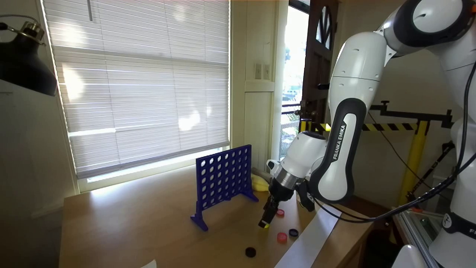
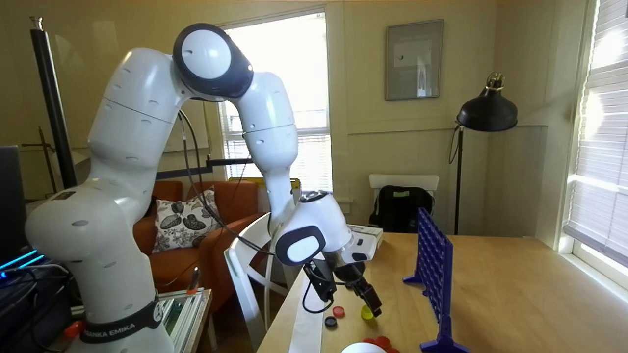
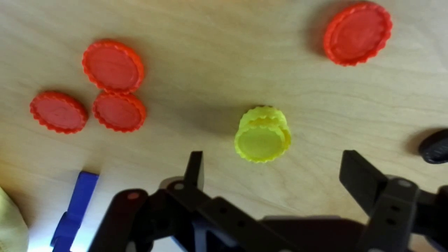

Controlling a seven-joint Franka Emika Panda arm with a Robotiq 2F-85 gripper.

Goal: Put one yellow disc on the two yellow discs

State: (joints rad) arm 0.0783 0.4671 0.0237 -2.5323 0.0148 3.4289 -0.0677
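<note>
In the wrist view a small yellow disc (image 3: pixel 260 142) lies on top of a stack on the table. The yellow discs under it (image 3: pixel 263 113) show as scalloped rims behind and to the right. The top disc sits off-centre; the layers below overlap, and I cannot count them surely. The stack (image 2: pixel 367 312) also shows in an exterior view, and a bit of yellow (image 1: pixel 266 226) shows in an exterior view at the fingertips. My gripper (image 3: pixel 274 164) is open and empty. In the wrist view its fingers stand wide apart, one on each side of the stack and lower in the picture.
Several red discs (image 3: pixel 113 67) lie around the stack, with a black disc (image 3: pixel 434 147) at the wrist view's right edge. The upright blue grid (image 1: pixel 223 176) stands near the gripper. A yellow banana-like thing (image 1: pixel 259 183) and a white strip (image 1: pixel 310 238) are on the table (image 1: pixel 130 223).
</note>
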